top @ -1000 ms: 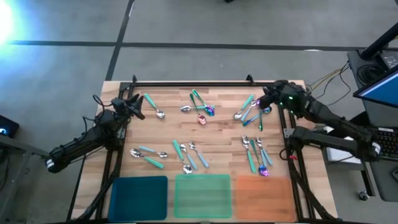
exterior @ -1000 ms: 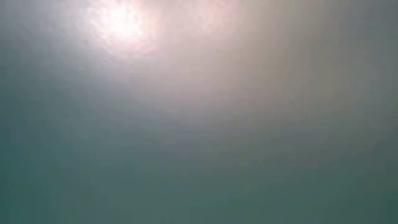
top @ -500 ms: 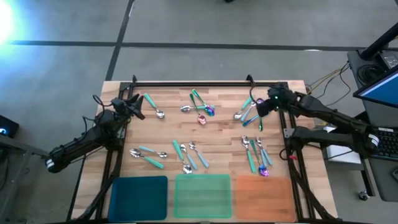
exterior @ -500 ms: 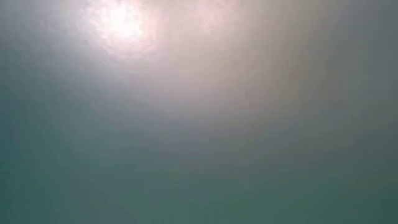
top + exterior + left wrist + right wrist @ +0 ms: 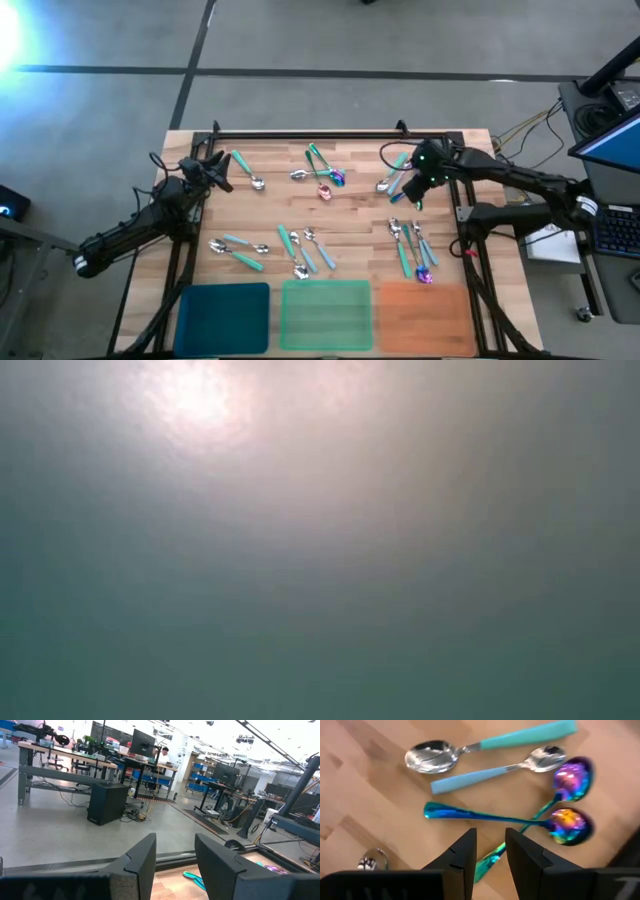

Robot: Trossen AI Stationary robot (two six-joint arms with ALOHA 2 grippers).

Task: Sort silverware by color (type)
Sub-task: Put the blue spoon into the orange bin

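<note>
The right end effector (image 5: 489, 851) hangs above a cluster of spoons at the far right of the wooden tabletop (image 5: 360, 205), its two dark fingers (image 5: 461, 855) set a narrow gap apart with nothing between them. Directly past the fingertips lie two all-iridescent purple-rainbow metal spoons (image 5: 555, 822), their handles crossing and their bowls side by side. Beyond them rest a silver-bowled spoon with a pale blue handle (image 5: 495, 771) and a silver-bowled spoon with a teal-green handle (image 5: 485, 747), roughly parallel.

The left end effector (image 5: 175, 862) sits at the far left edge of the tabletop, its fingers apart and empty.

The high view alone shows the whole spread: silverware scattered in loose groups, a teal-handled spoon near the left arm (image 5: 246, 168), a mixed group at the far middle (image 5: 322, 172), and more spoons along the near half (image 5: 300, 250). Three flat trays line the near edge, a blue tray (image 5: 222, 315), a green tray (image 5: 326, 315) and an orange tray (image 5: 420, 312).

The left wrist view looks out to a workshop with benches and monitors (image 5: 142, 742). The low view shows only a hazy glare.
</note>
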